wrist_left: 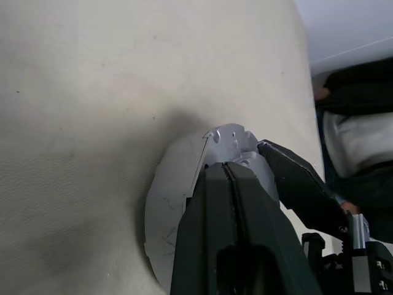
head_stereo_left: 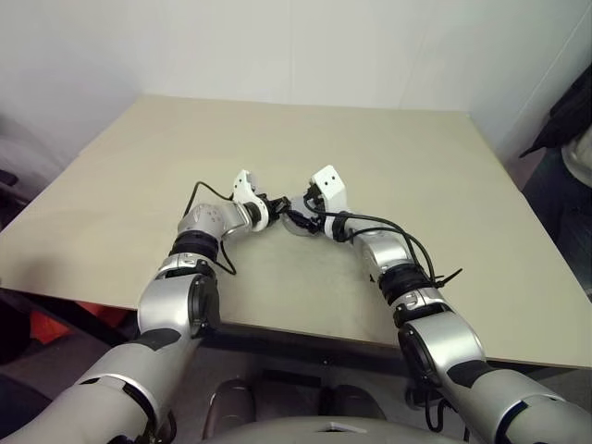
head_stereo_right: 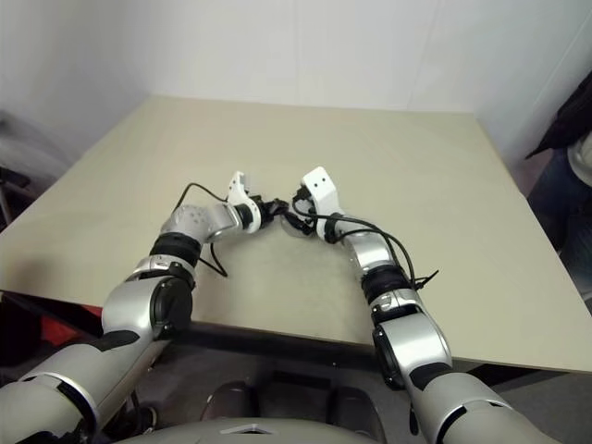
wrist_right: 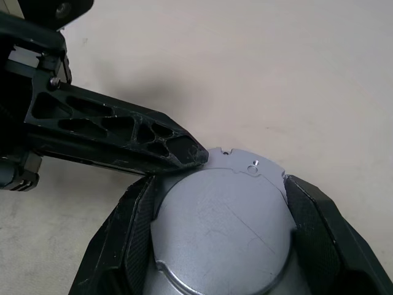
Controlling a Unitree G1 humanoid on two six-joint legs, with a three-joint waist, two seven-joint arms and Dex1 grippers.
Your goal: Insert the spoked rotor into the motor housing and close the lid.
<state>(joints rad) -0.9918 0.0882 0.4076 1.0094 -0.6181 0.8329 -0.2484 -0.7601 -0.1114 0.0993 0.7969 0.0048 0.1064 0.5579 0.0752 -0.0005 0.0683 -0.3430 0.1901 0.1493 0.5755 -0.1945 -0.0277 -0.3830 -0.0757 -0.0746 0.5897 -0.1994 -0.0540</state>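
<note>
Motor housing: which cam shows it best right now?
Right wrist view: the motor housing fills the space between the right gripper's fingers, its silvery face plain. Left wrist view shows only an edge behind the left gripper; head views barely show it.

beige table point(head_stereo_left: 444, 185), motor housing point(wrist_right: 221, 239) held above it

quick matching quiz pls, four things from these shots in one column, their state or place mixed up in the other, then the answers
Things:
1. left claw
2. right claw
3. silvery round part
4. person

States or places:
A. beside the table's right edge
B. shut, tip against the part's rim
C. one finger on each side of the part
D. held between two black fingers, over the beige tabletop

Pairs: 1-B, 2-C, 3-D, 4-A
</note>
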